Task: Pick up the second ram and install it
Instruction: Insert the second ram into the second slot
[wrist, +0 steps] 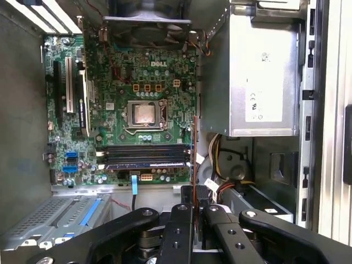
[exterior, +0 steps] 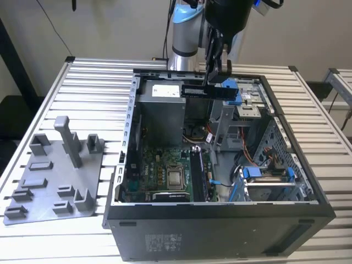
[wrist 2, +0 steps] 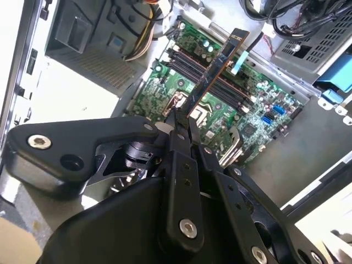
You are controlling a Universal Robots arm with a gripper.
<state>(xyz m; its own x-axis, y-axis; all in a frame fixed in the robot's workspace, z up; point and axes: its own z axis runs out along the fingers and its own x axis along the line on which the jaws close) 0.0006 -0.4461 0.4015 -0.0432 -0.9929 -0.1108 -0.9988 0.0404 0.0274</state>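
Second ram (wrist 2: 215, 70) sits clamped between the fingers (wrist 2: 177, 144) above the motherboard (wrist: 179, 60), not yet seated; installing likely demands lining up with the memory slots (wrist: 146, 157).

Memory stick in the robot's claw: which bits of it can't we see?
- Second wrist view: the second ram's held end is hidden between the gripper's fingers.
- First wrist view: it shows edge-on, so its flat faces are hidden.
- Exterior view: it shows as a dark bar below the fingertips, with only the gripped part hidden.
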